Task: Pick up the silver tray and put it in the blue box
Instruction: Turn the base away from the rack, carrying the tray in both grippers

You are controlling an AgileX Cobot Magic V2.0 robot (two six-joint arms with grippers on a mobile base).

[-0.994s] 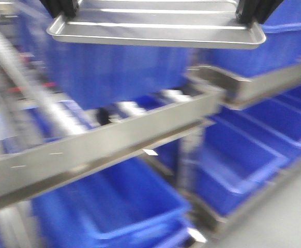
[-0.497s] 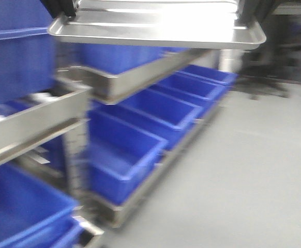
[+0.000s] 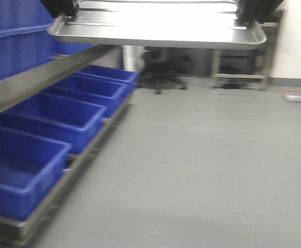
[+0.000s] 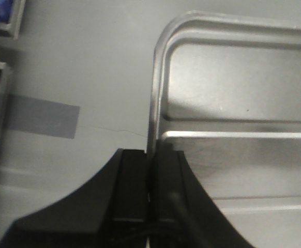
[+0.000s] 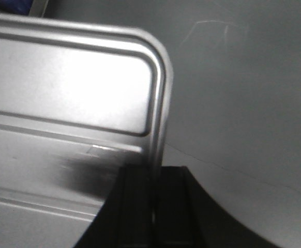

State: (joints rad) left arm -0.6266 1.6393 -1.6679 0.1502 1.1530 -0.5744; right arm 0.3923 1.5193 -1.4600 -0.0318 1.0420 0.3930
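The silver tray [image 3: 155, 33] hangs level across the top of the front view, held at both short ends. My left gripper [image 3: 62, 8] is shut on its left rim, my right gripper [image 3: 254, 10] on its right rim. In the left wrist view the black fingers of the gripper [image 4: 151, 155] pinch the tray's [image 4: 233, 77] rolled edge. The right wrist view shows that gripper [image 5: 154, 173] clamped on the tray [image 5: 62, 93] the same way. Several blue boxes [image 3: 78, 134] stand on a rack at the left; I cannot tell which one the task means.
A steel rack shelf [image 3: 36, 72] with more blue crates runs along the left. Grey floor [image 3: 202, 155] spreads ahead and right. A dark office chair [image 3: 161, 72] and a metal table [image 3: 238, 64] stand at the back. A small object [image 3: 295, 97] lies on the floor.
The view has swung to the right: the rack and crates slid from the centre to the left edge, and open floor fills the frame. Both grippers still hold the tray unchanged.
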